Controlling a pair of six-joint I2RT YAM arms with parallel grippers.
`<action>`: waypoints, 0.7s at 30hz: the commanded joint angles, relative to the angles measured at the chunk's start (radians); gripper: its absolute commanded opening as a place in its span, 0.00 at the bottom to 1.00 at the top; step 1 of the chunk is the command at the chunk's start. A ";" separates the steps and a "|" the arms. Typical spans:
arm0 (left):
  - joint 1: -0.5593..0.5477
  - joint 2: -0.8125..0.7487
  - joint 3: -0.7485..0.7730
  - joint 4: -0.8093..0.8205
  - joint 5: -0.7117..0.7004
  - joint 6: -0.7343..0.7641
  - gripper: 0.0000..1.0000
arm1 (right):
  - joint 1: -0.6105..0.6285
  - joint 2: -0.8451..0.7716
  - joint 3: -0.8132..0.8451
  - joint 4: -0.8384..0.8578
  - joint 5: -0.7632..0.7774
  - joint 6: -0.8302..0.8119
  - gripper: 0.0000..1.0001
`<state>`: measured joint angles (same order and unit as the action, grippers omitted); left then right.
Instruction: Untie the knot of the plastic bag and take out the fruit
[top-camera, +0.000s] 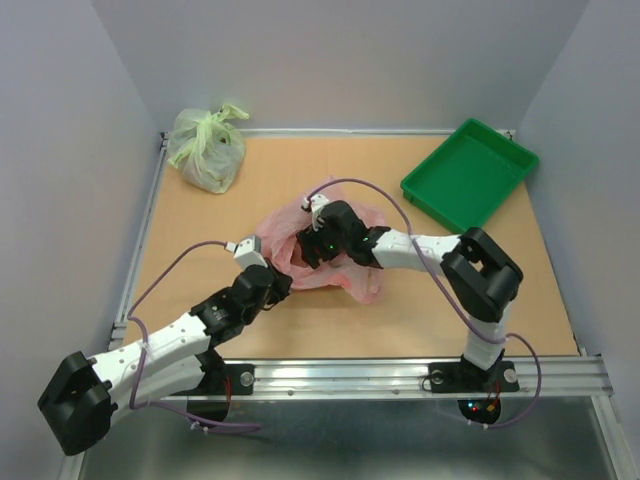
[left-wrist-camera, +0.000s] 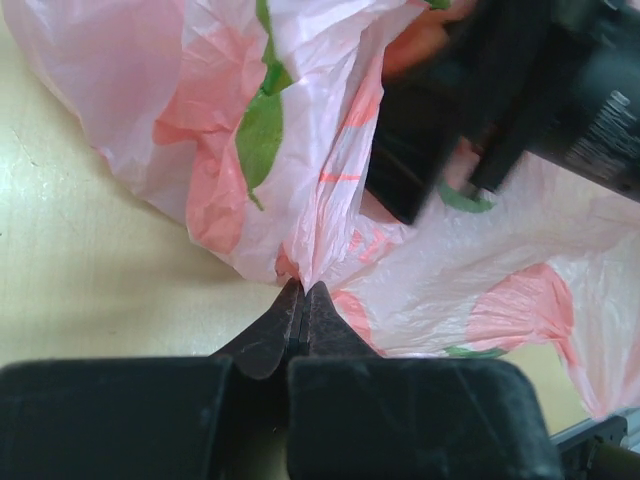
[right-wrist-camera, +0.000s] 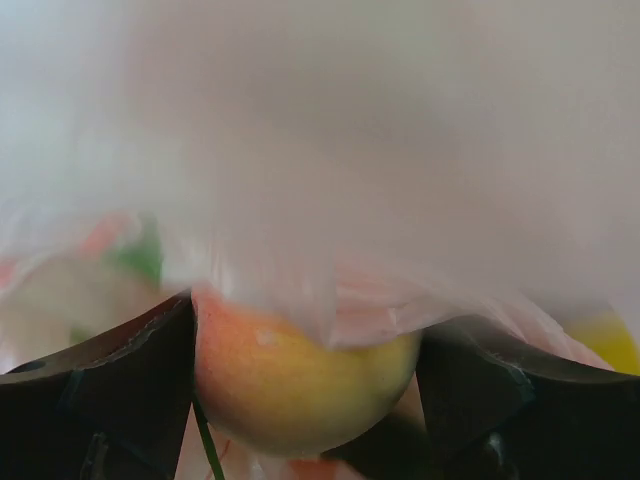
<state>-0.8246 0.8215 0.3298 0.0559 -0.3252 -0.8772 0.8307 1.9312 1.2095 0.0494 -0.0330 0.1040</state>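
Holding the near-left edge of the plastic bag (top-camera: 362, 281) taut fell to the left gripper (left-wrist-camera: 303, 292). Its jaws were pressed together on a fold of pink film, and that pinch would do best staying raised above the table (top-camera: 480, 295).

Further right, at mid-table, the right gripper (right-wrist-camera: 305, 322) was inside the bag's mouth, fingers closed against both sides of an orange-yellow fruit (right-wrist-camera: 300, 385). A slow pull straight back through the opening would likely avoid snagging film.

White print on the right gripper's casing was too blurred to read, and the bag bore only peach-and-leaf motifs.
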 joint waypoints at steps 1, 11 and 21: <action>-0.004 0.020 0.038 0.007 -0.083 0.017 0.00 | 0.002 -0.199 -0.126 0.041 -0.019 -0.018 0.29; 0.070 0.126 0.156 -0.007 -0.137 0.098 0.00 | 0.002 -0.532 -0.266 -0.094 -0.215 -0.069 0.17; 0.093 0.134 0.183 -0.050 -0.129 0.173 0.00 | -0.051 -0.657 -0.099 -0.149 0.112 -0.167 0.17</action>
<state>-0.7376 0.9714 0.4755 0.0303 -0.4240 -0.7536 0.8249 1.2762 1.0046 -0.1005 -0.1432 -0.0021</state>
